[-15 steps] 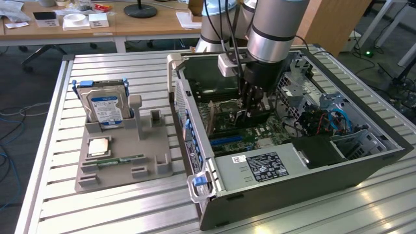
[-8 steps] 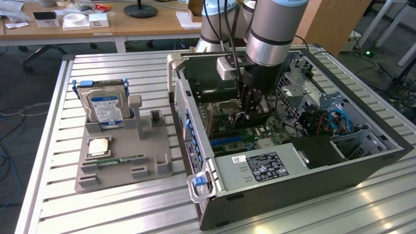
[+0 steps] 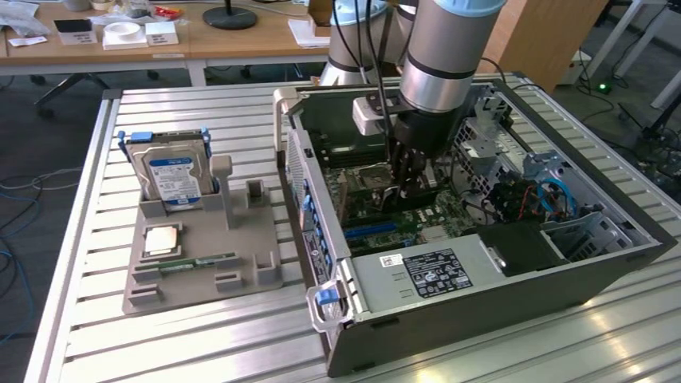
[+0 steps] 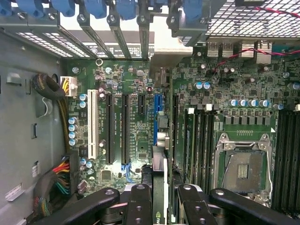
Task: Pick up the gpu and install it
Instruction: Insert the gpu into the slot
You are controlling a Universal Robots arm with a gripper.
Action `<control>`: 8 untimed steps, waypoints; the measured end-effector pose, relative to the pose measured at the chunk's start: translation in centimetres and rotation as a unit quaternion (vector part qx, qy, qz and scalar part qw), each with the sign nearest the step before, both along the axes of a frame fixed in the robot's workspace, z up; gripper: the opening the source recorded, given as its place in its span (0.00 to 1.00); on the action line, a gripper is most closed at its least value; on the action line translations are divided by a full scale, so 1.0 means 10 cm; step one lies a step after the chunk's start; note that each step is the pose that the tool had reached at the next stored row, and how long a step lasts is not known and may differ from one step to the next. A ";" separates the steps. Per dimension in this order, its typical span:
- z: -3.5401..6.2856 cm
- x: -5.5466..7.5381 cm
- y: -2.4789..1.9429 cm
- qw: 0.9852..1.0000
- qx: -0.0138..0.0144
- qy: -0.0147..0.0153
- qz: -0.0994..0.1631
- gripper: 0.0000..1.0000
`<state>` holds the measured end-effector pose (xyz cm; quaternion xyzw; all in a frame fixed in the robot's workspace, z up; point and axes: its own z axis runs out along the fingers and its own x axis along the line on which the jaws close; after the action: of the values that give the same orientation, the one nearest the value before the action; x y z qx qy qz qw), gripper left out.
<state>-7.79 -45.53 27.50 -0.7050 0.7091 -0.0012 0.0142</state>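
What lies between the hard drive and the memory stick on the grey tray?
A square silver processor chip, flat on the tray, between the hard drive and the memory stick; the exterior view shows it.

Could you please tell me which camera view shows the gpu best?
The wrist view: the gpu stands edge-on, gripped between the hand's fingers, in line with the blue slot. In the exterior view, the hand inside the computer case hides most of it.
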 end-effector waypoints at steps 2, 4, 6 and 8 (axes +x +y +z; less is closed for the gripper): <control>-0.002 0.00 0.000 1.000 0.000 0.000 0.000 0.26; -0.002 0.00 0.001 1.000 0.000 0.000 0.000 0.26; -0.005 -0.01 0.001 1.000 0.000 0.000 0.000 0.26; -0.010 -0.02 0.000 1.000 0.000 0.000 0.000 0.26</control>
<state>-8.00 -45.52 27.41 -0.7051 0.7090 -0.0011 0.0144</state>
